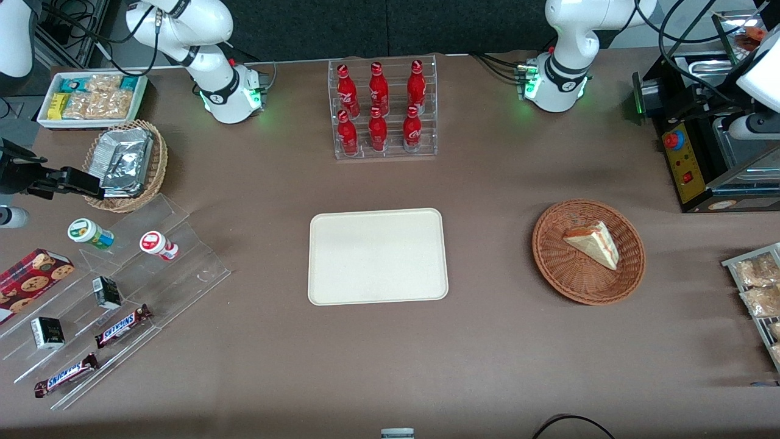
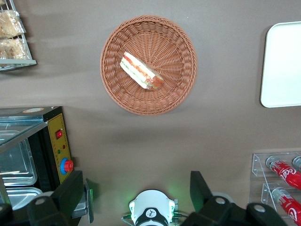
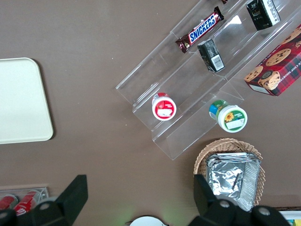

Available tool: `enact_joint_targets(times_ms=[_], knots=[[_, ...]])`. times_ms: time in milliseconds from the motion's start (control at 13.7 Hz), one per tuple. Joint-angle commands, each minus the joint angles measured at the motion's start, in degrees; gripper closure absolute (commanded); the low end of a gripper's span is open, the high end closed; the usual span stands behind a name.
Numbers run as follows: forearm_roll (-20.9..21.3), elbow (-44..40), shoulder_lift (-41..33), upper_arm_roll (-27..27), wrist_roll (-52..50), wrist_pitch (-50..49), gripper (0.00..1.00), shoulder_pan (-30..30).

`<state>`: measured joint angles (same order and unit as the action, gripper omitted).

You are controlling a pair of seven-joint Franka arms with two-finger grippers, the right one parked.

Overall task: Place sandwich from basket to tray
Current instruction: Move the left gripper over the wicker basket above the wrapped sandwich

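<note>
A: Left wrist view first: where does the sandwich sit?

B: In the round brown basket, near its middle, lying flat with its striped cut side showing. Its long axis runs on a slant across the weave.

A: And the gripper?

B: Well above the worktop and well apart from the basket, holding nothing. The jaws are spread wide, one dark finger on each side of the frame's edge. The sandwich lies ahead of them, not under them, so I judge the arm must travel out over the basket, come down, and probably turn so the jaws close across the wedge's narrow width.

A: What does the front view add?

B: The basket sits toward the working arm's end of the worktop, with the sandwich inside. The cream tray is bare, well apart, toward the middle. Red bottles stand in a clear rack farther from the camera than the tray.
</note>
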<state>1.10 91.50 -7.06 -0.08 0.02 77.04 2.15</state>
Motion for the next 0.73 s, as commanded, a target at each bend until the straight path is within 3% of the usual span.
enact_joint_targets(times_ms=[0,219,438,657], knots=[[0.74,0.26,-0.24,-0.01,-0.55,-0.22,0.00,0.40],[0.92,0.26,1.69,0.17,-1.60,0.56,0.00,0.05],[5.91,0.87,5.63,0.17,-4.93,1.01,0.00,-0.21],[6.19,5.42,6.53,2.71,-11.33,6.70,0.00,-0.21]])
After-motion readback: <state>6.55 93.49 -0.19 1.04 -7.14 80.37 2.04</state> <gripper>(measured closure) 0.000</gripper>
